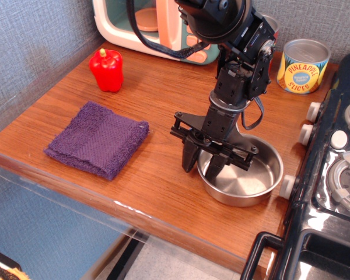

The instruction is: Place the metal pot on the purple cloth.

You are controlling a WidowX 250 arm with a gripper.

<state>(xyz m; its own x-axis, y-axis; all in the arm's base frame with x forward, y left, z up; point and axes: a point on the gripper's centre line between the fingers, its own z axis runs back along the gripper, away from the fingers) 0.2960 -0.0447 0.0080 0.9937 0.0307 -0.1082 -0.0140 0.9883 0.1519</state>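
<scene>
At lower right of centre, the robot's hand (203,165) straddles the left rim of the metal pot (241,171), one finger outside the wall and one inside, the gap narrowed but still partly open around the thin steel edge, not yet pinching it. The pot rests on the wooden tabletop (157,111), well apart from the purple cloth (97,139) at left of frame. The pot looks light, rigid and slick, so a rim pinch may let it tilt or slip; the thick, fuzzy cloth should cushion it.
</scene>
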